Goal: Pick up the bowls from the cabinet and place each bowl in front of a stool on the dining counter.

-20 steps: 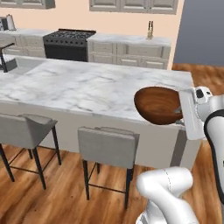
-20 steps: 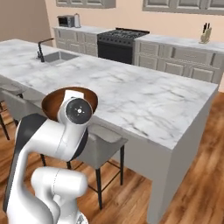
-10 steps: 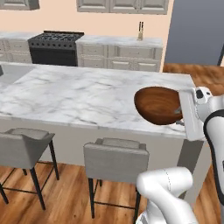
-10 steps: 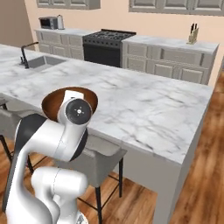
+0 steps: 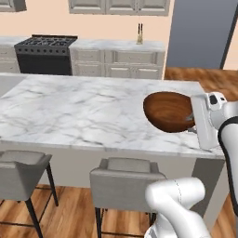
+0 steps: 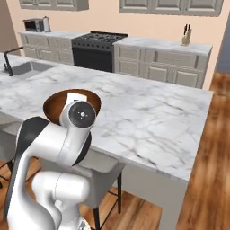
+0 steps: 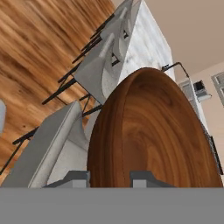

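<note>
Bowl clamped between fingers, above dining counter.

A dark brown wooden bowl hangs at the right of the frame, roughly upright with its rounded underside facing down, above the right end of the white marble counter. The gripper clamps the bowl's rim at its right edge, with the white hand just beside it. Two grey stools stand along the counter's near edge at the bottom: one at lower centre, another at the lower left. At the back, a black stove sits upper left between pale cabinets, and a knife block stands on the rear worktop.
</note>
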Motion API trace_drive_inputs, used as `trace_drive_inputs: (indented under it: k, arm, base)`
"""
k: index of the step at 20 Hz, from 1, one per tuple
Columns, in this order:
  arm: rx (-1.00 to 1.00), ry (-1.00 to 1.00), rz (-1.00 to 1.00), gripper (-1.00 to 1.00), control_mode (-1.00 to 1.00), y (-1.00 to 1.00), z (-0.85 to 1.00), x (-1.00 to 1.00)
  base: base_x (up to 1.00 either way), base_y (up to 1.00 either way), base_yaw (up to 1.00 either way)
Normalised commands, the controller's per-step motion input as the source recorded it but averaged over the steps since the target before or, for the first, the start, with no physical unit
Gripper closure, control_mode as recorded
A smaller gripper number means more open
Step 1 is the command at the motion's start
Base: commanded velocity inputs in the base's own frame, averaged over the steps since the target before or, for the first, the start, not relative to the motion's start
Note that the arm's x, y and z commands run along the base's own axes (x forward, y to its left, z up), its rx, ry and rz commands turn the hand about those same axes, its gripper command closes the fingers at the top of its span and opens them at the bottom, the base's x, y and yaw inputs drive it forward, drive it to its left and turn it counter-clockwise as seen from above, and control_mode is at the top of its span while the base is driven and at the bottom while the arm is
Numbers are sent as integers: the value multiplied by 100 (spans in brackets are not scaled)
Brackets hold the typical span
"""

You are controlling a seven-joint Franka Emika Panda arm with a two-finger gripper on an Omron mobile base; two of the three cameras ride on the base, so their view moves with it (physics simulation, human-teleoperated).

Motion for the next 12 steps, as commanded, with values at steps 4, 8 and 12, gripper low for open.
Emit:
trace_drive_inputs:
  k: [4,8,12]
  arm:
    - [0,0,0,100,100,0,0,0]
    - [0,0,0,100,100,0,0,0]
    - [0,1,0,100,-100,0,0,9]
  base:
    - [54,36,-17]
    - [38,25,-14]
    - [19,7,-1]
